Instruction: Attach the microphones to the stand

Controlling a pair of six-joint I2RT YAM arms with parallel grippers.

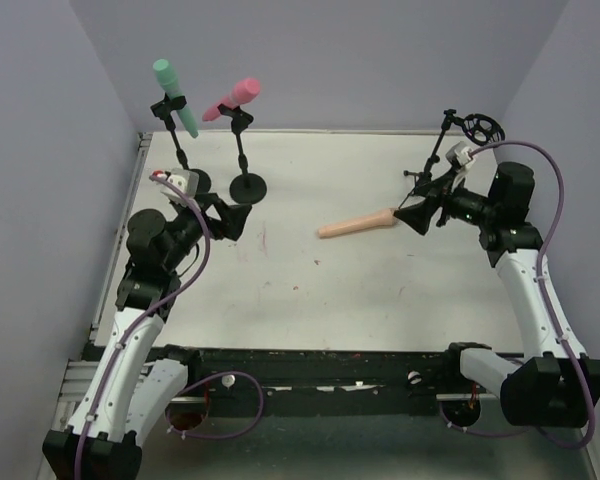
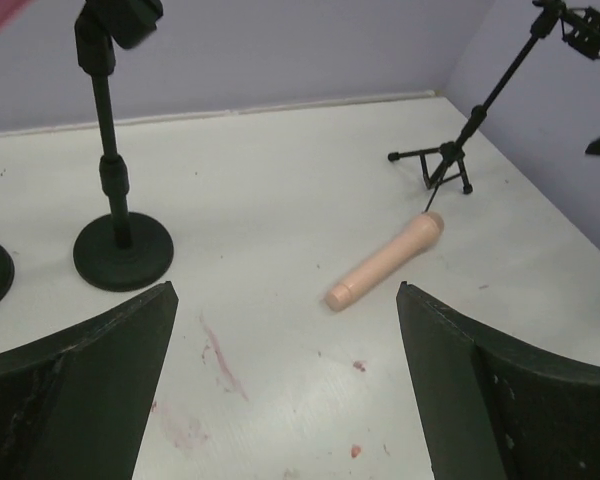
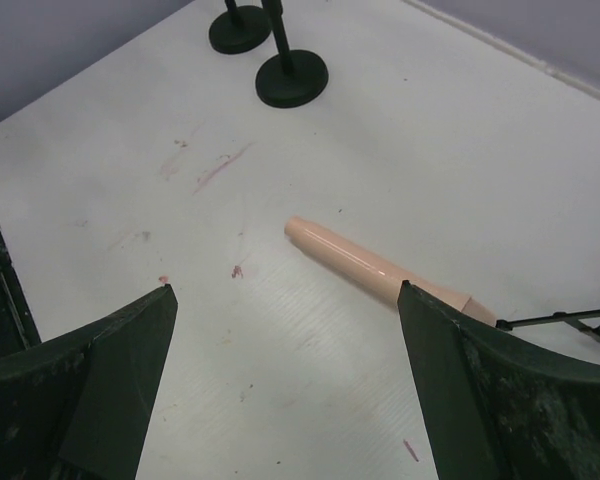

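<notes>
While the teal microphone and pink microphone sit clipped on stands from above, the peach microphone lies flat on the table. Left wrist: the left gripper gapes idle, the unfilled tripod stand just beyond. Right wrist: the right gripper spreads wide, likely lining up a grasp.

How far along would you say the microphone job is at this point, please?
Two of three look done: the teal-green microphone and the pink microphone sit clipped on round-base stands. The peach-tan microphone lies unheld on the table, with the open right gripper close to one end. The left gripper is open and empty. What remains is lifting the peach-tan microphone into the empty tripod stand.
</notes>
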